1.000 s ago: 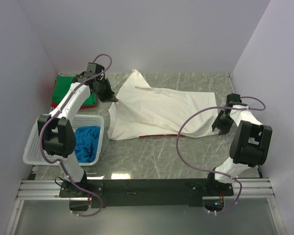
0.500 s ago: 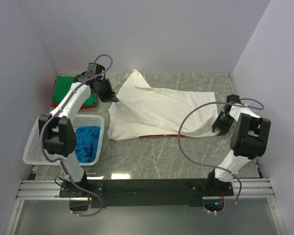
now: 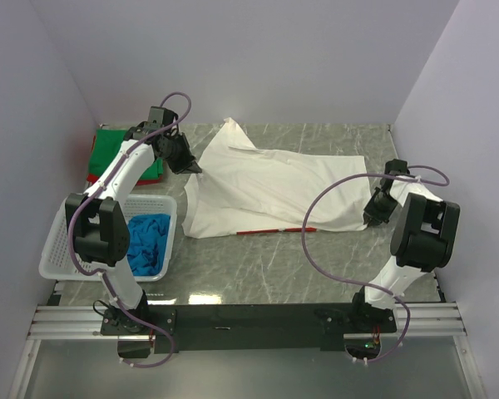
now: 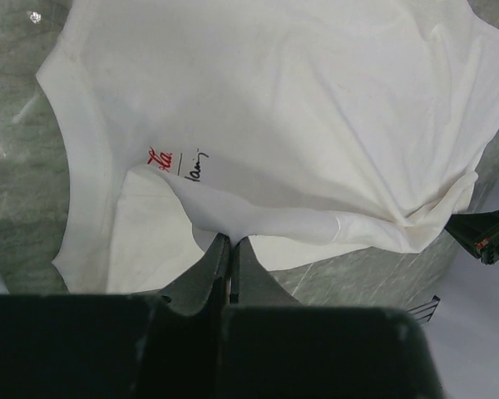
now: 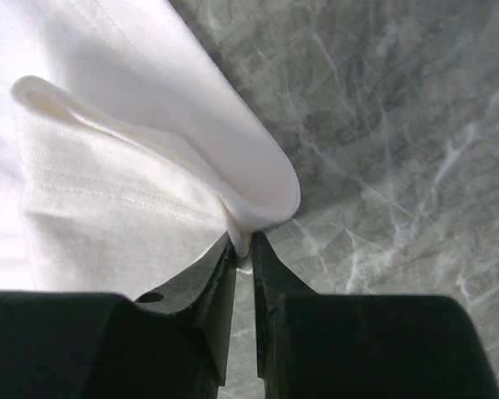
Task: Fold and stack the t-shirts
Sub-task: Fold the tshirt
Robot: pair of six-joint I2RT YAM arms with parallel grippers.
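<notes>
**White tee pinched at both ends, 1st fold not yet made**

White t-shirt (image 3: pixel 274 187) is laid rumpled, lengthwise across mid table (image 3: pixel 258 266), w/ red print peeking at near hem. L gripper (image 3: pixel 191 169) is pressed shut on a fold at shirt's left edge. R gripper (image 3: pixel 372 218) is pinched on doubled hem at right end, cloth seen between jaws in wrist view.

Step judged: straightening before 1st fold. Green t-shirt (image 3: pixel 112 150) is seen folded at far-left corner. Blue t-shirt (image 3: pixel 147 237) is bunched in basket (image 3: pixel 58 258), not yet handled.

Next move prob. calls for both ends to be lifted & drawn apart evenly so wrinkles are pulled out. Thin hem grip at R may be lost if tugged hard.
</notes>
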